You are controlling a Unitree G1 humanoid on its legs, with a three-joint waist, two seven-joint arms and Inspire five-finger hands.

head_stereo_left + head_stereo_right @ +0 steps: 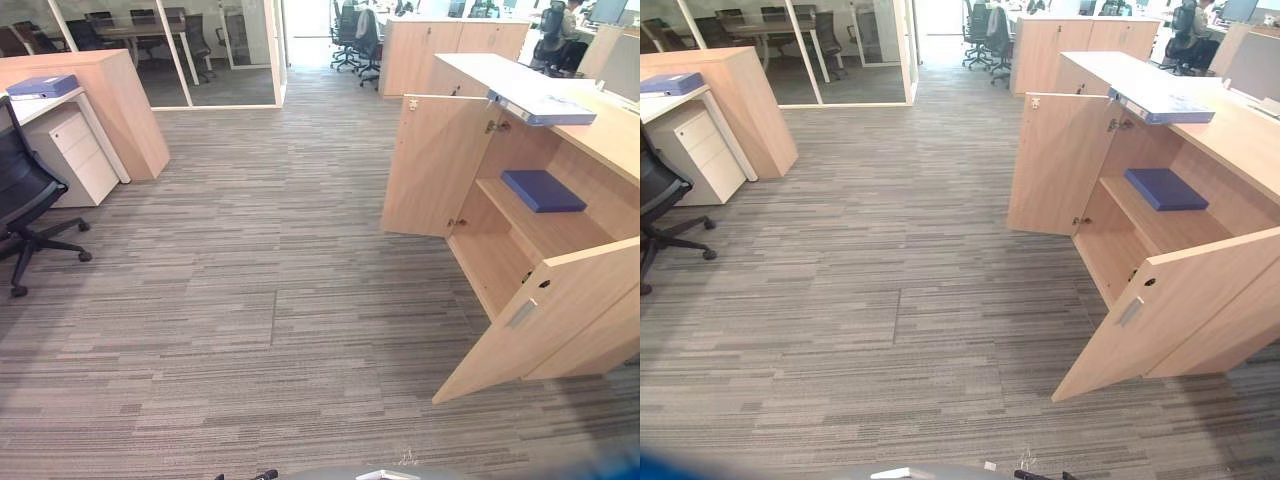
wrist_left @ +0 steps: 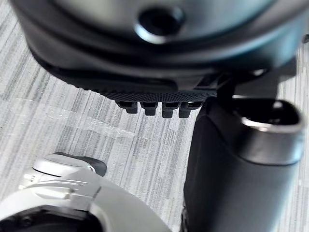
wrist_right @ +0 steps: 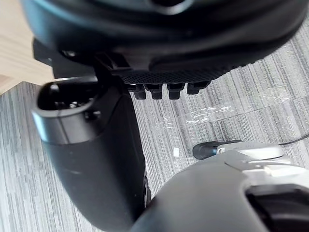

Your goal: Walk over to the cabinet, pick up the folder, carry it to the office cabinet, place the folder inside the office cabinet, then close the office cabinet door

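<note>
Floor: grey striped carpet [image 1: 250, 300], wall to wall.
Near left: black swivel chair [image 1: 20, 200] on castors, beside a white drawer pedestal [image 1: 75, 150] tucked under a desk.
Far left: glass partition [image 1: 180, 50]; behind it a meeting table [image 1: 140, 30] ringed with dark chairs [image 1: 197, 45].
Far centre: cluster of dark office chairs [image 1: 360, 40] next to a light wooden counter [image 1: 430, 50].
Far right: a person [image 1: 570, 25] seated at a desk.
</note>
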